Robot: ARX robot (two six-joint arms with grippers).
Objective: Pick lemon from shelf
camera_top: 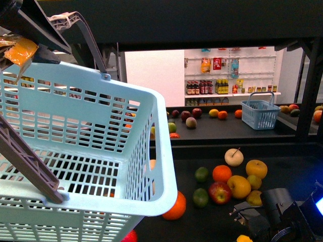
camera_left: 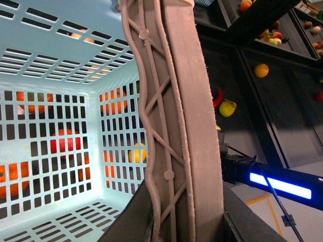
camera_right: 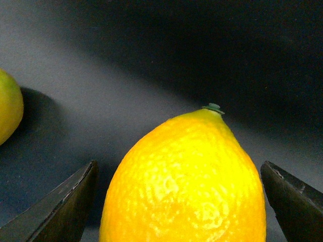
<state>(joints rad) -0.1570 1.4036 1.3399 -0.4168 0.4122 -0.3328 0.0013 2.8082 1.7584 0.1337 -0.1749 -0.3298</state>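
Note:
The lemon [camera_right: 186, 181], bright yellow with a small green stem nub, lies on the black tray of the shelf [camera_right: 126, 75]. It fills the gap of my right gripper [camera_right: 179, 169], which is open, one dark finger [camera_right: 60, 206] on each side and not touching it. In the front view the right gripper [camera_top: 252, 222] is low at the tray's near right, with a bit of the lemon [camera_top: 244, 238] at the bottom edge. My left gripper [camera_left: 186, 222] is shut on the basket handle [camera_left: 176, 126], holding the pale blue basket [camera_top: 101, 131] up on the left.
A pile of oranges [camera_top: 221, 173], limes [camera_top: 201, 174], an apple [camera_top: 219, 192] and golden fruit [camera_top: 238, 186] lies just beyond the right gripper. A small blue basket [camera_top: 260, 113] stands on the farther tray. A black post [camera_top: 308, 91] rises at the right. A yellow-green fruit [camera_right: 7, 108] lies beside the lemon.

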